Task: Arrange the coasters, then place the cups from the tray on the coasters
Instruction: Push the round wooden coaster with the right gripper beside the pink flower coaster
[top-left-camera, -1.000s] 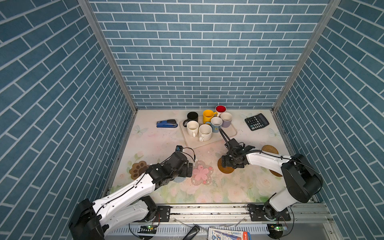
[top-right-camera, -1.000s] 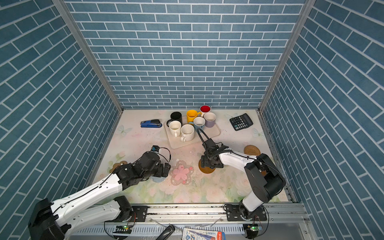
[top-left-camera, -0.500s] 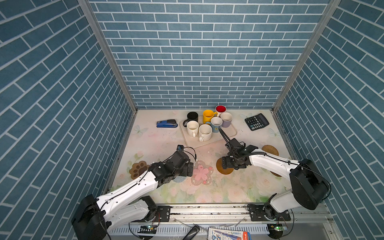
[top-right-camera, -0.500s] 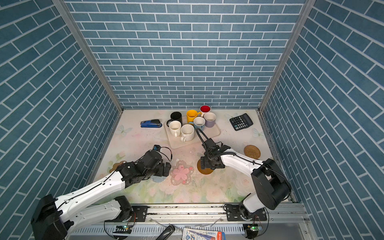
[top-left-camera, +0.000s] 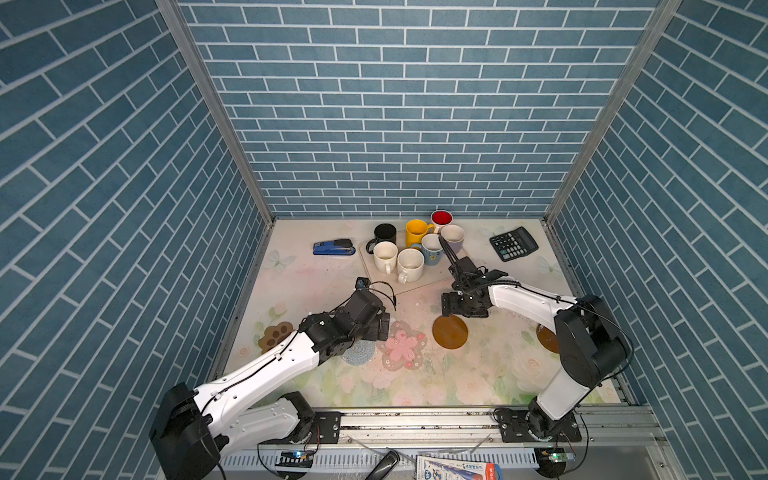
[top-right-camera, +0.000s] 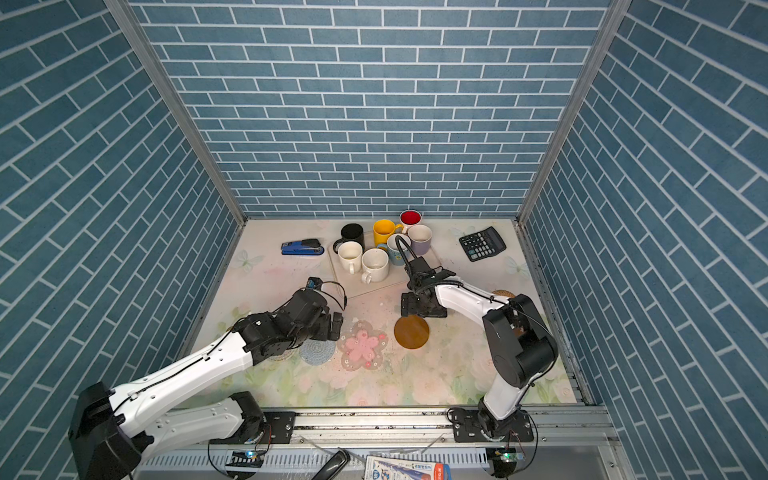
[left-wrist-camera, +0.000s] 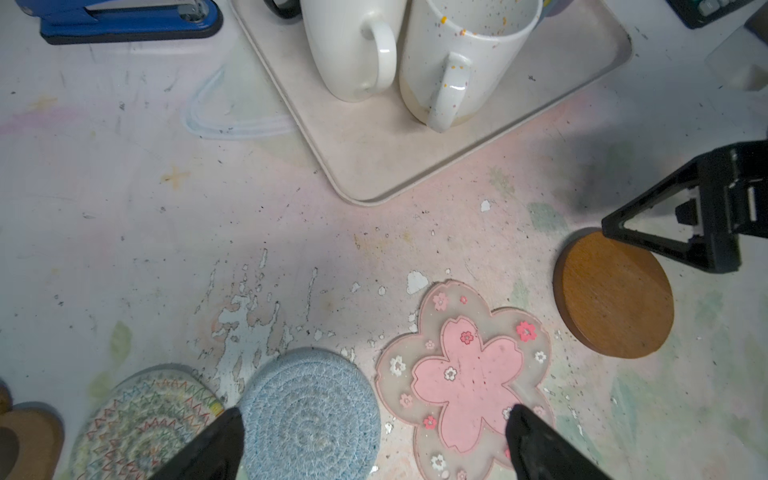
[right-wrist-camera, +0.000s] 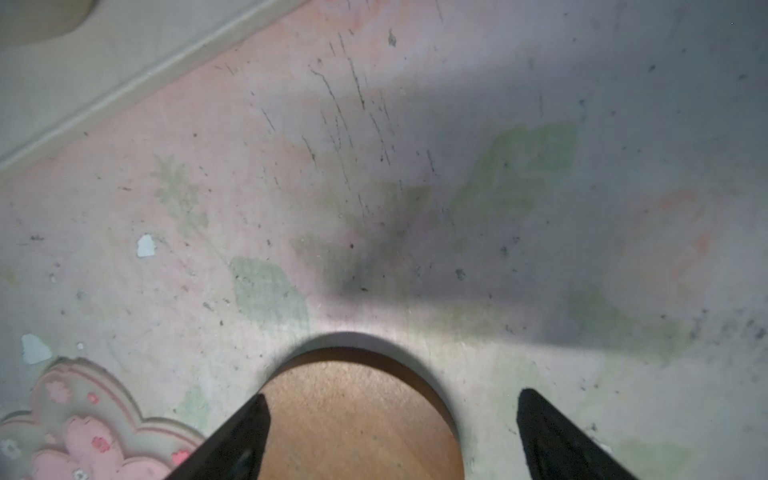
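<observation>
Floral bench: brown wooden disc coaster, beside pink flower-shaped coaster, just released, placed; right gripper spread, withdrawn; left gripper spread.

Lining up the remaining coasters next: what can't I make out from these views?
Woven coaster: mostly under the left arm in both top views; cut by the left wrist view's edge.
Paw coaster: mostly cut off by the left wrist view's edge.
Far-right brown coaster: mostly behind the right arm in a top view.
Rattan coaster: a sliver past the right arm in a top view.
</observation>
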